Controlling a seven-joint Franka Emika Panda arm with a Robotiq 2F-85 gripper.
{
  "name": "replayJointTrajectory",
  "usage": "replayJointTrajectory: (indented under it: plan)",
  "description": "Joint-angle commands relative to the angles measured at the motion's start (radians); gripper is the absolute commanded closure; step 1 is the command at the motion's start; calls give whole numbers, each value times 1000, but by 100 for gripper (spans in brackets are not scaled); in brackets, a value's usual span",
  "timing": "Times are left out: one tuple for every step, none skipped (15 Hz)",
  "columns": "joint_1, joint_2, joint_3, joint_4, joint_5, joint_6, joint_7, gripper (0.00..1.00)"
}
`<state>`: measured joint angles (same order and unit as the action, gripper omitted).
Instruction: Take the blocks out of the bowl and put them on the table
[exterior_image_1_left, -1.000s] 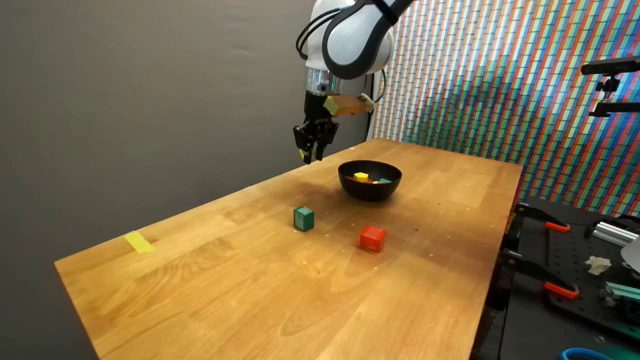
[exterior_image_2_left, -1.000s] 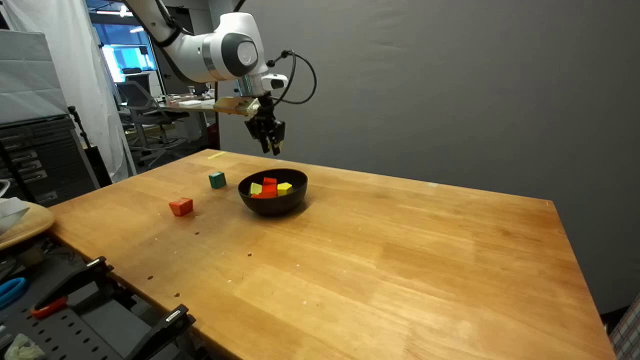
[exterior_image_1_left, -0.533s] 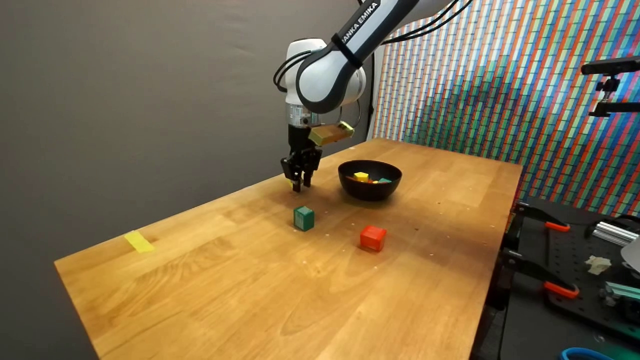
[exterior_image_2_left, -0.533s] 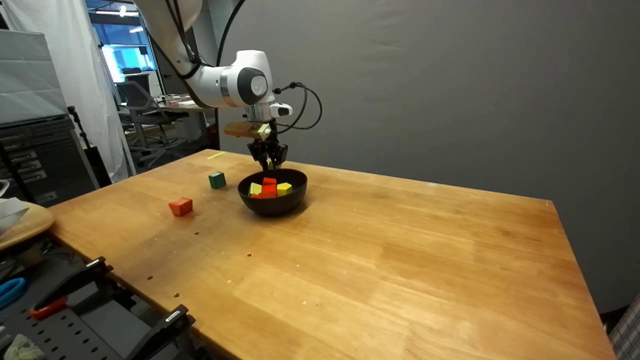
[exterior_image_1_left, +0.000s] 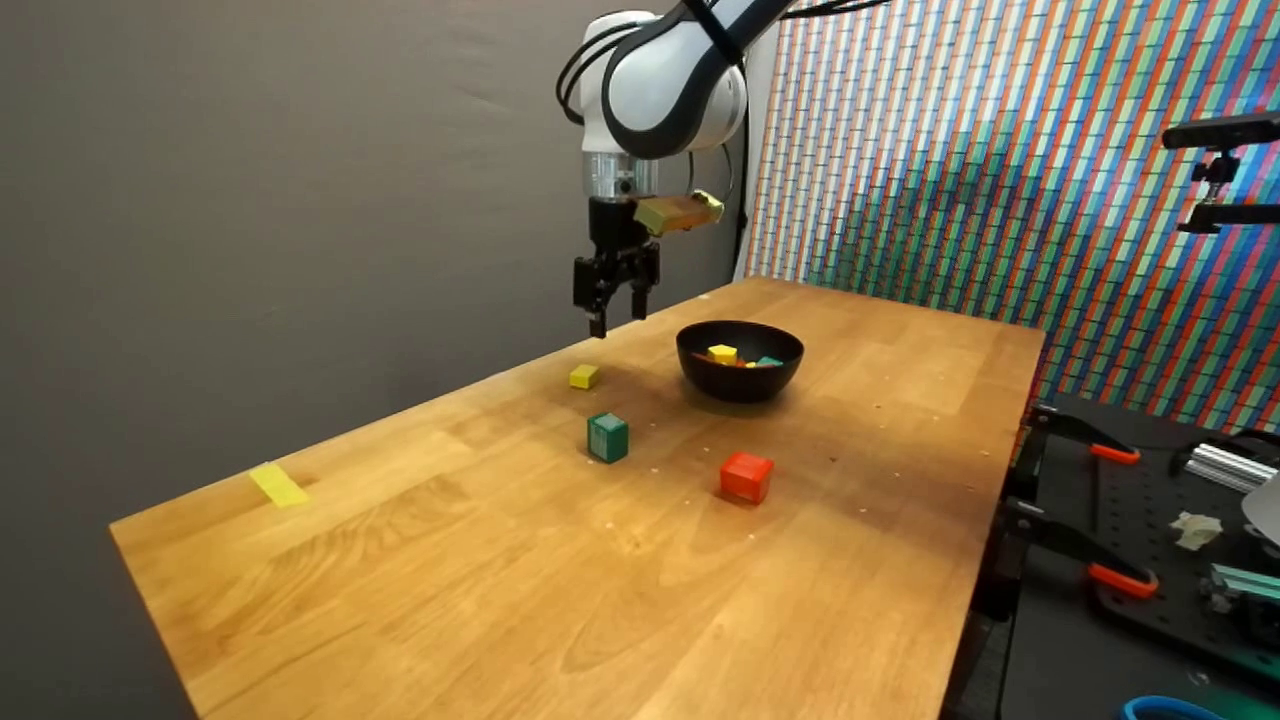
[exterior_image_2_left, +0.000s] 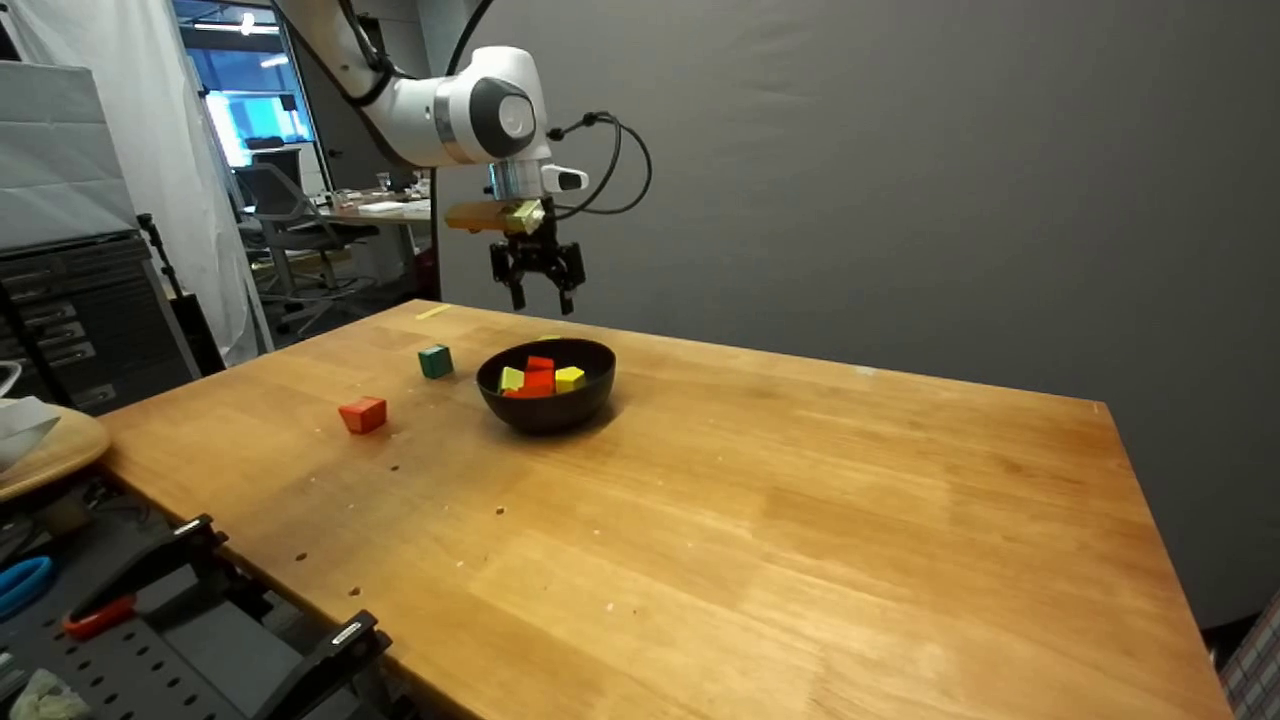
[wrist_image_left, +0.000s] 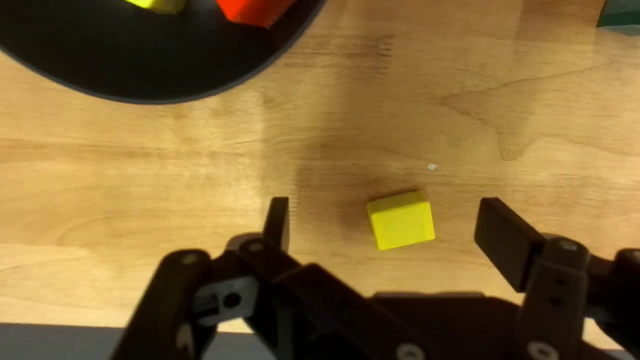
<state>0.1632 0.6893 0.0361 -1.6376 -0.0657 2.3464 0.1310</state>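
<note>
1. The claw (exterior_image_2_left: 543, 302) is spread wide. Its two fingers (wrist_image_left: 507, 245) stand far apart, with a big gap between them.
2. The robot arm (exterior_image_2_left: 465, 112) holds the claw up in the air, over the side of the table (exterior_image_2_left: 800, 500) that is next to the gray wall (exterior_image_2_left: 850, 200).
3. A yellow block (wrist_image_left: 404, 225) sits on the table, below the claw. In the wrist view it shows in the gap, but it is lower down and apart from the fingers.
4. A green block (exterior_image_1_left: 607, 438) and a red block (exterior_image_1_left: 746, 477) sit on the table too, in both exterior views. The green one is nearer to the yellow block than the red one is.
5. The black bowl (exterior_image_2_left: 545, 416) stands upright on the table, near these three.
6. Inside the bowl are some red blocks (exterior_image_2_left: 538, 382) in a pile, a second yellow block (exterior_image_2_left: 570, 379) and a pale yellow block (exterior_image_2_left: 510, 379). In an exterior view, a blue-green block (exterior_image_1_left: 768, 361) peeks out in there too, partly hidden.
7. A flat yellow strip (exterior_image_1_left: 278, 484) lies on the table, near the edge and well apart from the bowl.
</note>
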Motion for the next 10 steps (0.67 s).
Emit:
replayJointTrajectory:
  plan:
    - [-59, -211, -12, -214, 52, 6, 17, 0]
    - [-82, -248, -19, -259, 80, 9, 29, 0]
    - [-110, -285, -20, -304, 118, 4, 24, 0]
    - [-145, -317, -15, -354, 168, -4, 3, 0]
    - [-170, -335, -15, -381, 209, -18, -8, 0]
    - [-188, -342, -16, -403, 244, -29, -9, 0]
    - [-154, -273, -27, -314, 182, -19, 4, 0]
    - [-174, -291, -29, -346, 206, -23, -1, 0]
    - [-183, -301, -30, -366, 215, -23, -3, 0]
    - [-183, -283, -29, -362, 215, -1, -5, 0]
